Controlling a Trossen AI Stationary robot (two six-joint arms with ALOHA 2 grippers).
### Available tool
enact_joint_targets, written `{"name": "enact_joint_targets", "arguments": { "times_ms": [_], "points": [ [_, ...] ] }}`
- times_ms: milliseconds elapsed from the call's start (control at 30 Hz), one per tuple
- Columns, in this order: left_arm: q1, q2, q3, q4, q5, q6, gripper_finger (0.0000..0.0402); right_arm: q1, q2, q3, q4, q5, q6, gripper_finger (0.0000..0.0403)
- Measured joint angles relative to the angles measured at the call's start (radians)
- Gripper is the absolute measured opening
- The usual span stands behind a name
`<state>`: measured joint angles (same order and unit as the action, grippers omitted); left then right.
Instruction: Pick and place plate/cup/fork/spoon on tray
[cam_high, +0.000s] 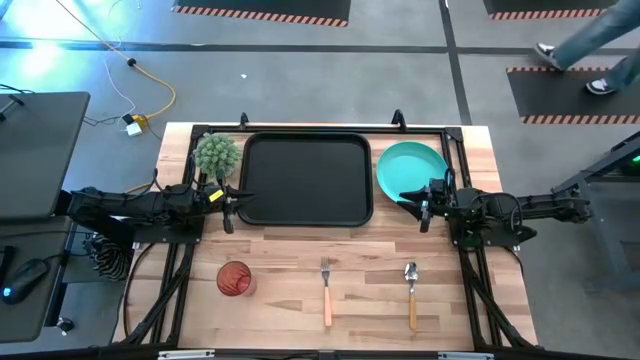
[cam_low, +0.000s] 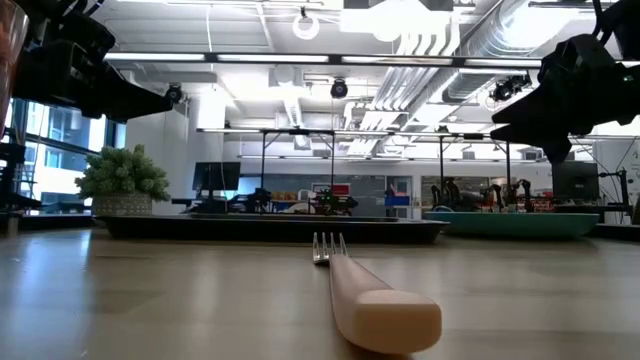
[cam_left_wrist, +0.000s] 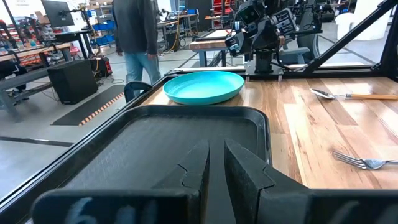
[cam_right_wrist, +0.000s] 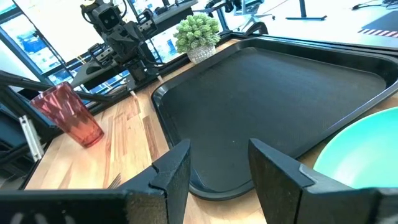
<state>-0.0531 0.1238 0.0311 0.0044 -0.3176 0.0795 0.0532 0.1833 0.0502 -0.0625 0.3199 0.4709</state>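
Note:
The black tray (cam_high: 305, 180) lies at the table's far middle. The teal plate (cam_high: 410, 168) rests flat just right of it. Near the front edge lie the red-brown cup (cam_high: 234, 279), upright, the fork (cam_high: 326, 290) and the spoon (cam_high: 411, 293), both flat with handles toward the near edge. My left gripper (cam_high: 232, 205) hovers level by the tray's near left corner, its fingers (cam_left_wrist: 199, 168) almost together with nothing between them. My right gripper (cam_high: 424, 205) hovers over the plate's near edge, open and holding nothing (cam_right_wrist: 219, 152).
A green potted plant (cam_high: 216, 153) stands at the tray's far left corner. A black frame rail (cam_high: 330, 128) runs along the table's far edge. Bare wood lies between the tray and the cutlery. A person (cam_left_wrist: 134, 37) walks in the room beyond.

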Motion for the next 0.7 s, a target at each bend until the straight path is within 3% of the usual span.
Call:
{"name": "enact_joint_targets", "arguments": {
  "times_ms": [233, 400, 500, 700],
  "points": [
    [0.0, 0.0, 0.0, 0.002, -0.002, -0.014, 0.0039, 0.0, 0.0, 0.0, 0.004, 0.005, 0.006, 0.0151],
    [0.0, 0.0, 0.0, 0.003, -0.006, -0.218, 0.0039, 0.0, 0.0, 0.0, 0.019, 0.03, 0.155, 0.0151],
    [0.0, 0.0, 0.0, 0.002, -0.006, -0.318, 0.0039, 0.0, 0.0, 0.0, 0.019, 0.054, 0.149, 0.0151],
    [0.0, 0.0, 0.0, 0.002, -0.006, -0.365, 0.0039, 0.0, 0.0, 0.0, 0.02, 0.069, 0.157, 0.0151]
  ]
}}
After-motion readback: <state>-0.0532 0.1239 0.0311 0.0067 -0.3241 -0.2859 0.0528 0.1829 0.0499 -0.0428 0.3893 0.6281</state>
